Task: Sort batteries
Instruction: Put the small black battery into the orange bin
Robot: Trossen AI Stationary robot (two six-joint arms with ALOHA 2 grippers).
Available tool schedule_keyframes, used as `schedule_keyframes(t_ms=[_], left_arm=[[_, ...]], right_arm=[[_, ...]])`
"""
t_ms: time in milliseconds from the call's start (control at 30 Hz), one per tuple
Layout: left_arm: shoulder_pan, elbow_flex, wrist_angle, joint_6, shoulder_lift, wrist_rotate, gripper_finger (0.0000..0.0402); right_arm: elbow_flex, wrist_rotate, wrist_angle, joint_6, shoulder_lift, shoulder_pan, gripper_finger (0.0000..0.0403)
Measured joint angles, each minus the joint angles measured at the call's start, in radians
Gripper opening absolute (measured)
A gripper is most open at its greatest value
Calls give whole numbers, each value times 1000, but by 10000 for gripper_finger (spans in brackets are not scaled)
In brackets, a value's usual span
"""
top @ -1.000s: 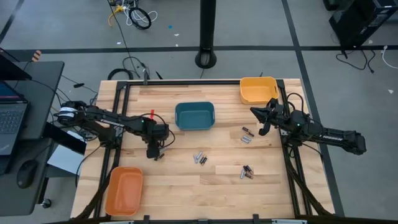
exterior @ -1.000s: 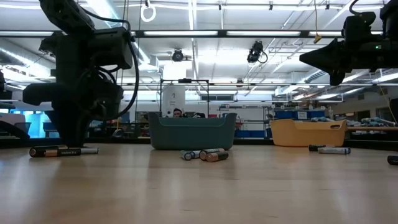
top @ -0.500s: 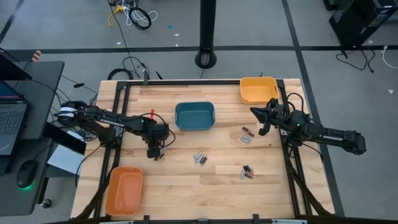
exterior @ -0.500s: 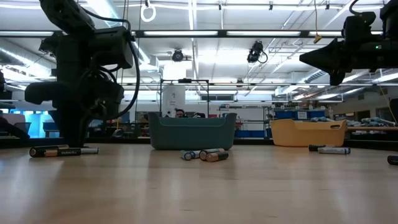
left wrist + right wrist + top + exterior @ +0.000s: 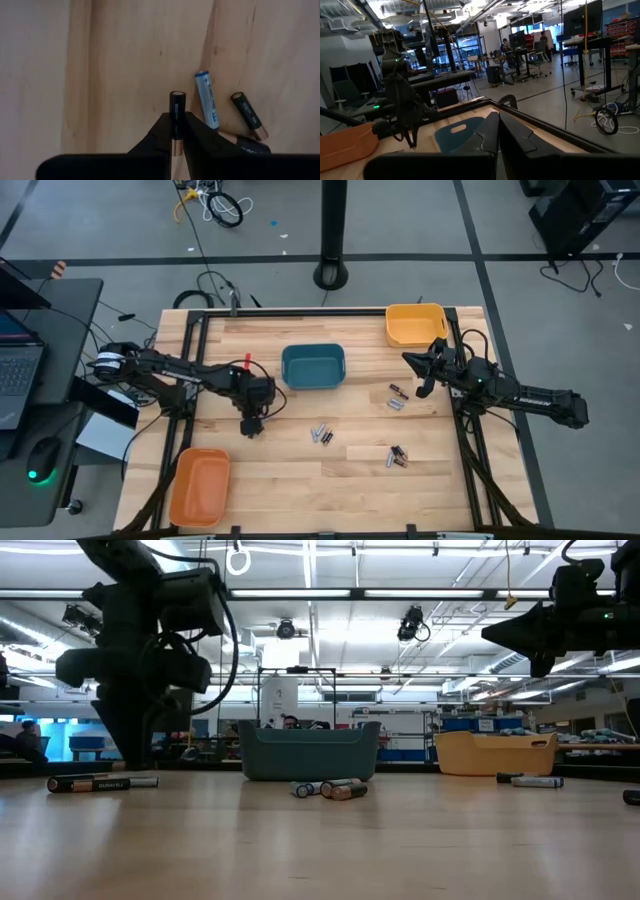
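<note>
My left gripper (image 5: 176, 131) is clamped on one battery (image 5: 177, 116); my right gripper (image 5: 428, 370), pinched empty, waits by the yellow bin (image 5: 415, 324). Batteries (image 5: 321, 434) lie scattered around six o'clock of the teal bin (image 5: 313, 366); sorting looks barely begun.

The batteries lie in loose clusters on the wooden worktop (image 5: 300, 480): a few silvery and dark cells (image 5: 321, 434) near the middle, a dark pair (image 5: 397, 457) nearer and to the right, and a few more (image 5: 397, 398) farther right. At the left, one slim black cell with a copper-coloured end (image 5: 177, 122) is clamped between the left tool's fingers (image 5: 155, 140). Just beside it lie a blue-and-white cell (image 5: 207, 99) and a black one (image 5: 248, 115), both flat on the wood.
</note>
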State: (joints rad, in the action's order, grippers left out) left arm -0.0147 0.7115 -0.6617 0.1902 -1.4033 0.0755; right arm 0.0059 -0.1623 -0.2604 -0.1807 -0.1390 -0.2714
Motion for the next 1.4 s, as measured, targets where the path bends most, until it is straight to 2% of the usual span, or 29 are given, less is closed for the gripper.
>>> schedule_keyframes(t_ms=[267,533,700,867,1067,1400], left_arm=[[1,76,-121,0,0,27,31],[47,281,-345,-2,2,51,31],[124,388,-434,66,2,58,31],[250,430,-504,217,2,82,31],[457,448,-493,445,2,97,31],[821,448,-368,936,2,-4,31]], right_arm=[[0,0,0,0,0,0,23],[0,0,0,0,0,0,23],[0,0,0,0,0,0,23],[0,0,0,0,0,0,23],[0,0,0,0,0,0,23],[0,0,0,0,0,0,23]])
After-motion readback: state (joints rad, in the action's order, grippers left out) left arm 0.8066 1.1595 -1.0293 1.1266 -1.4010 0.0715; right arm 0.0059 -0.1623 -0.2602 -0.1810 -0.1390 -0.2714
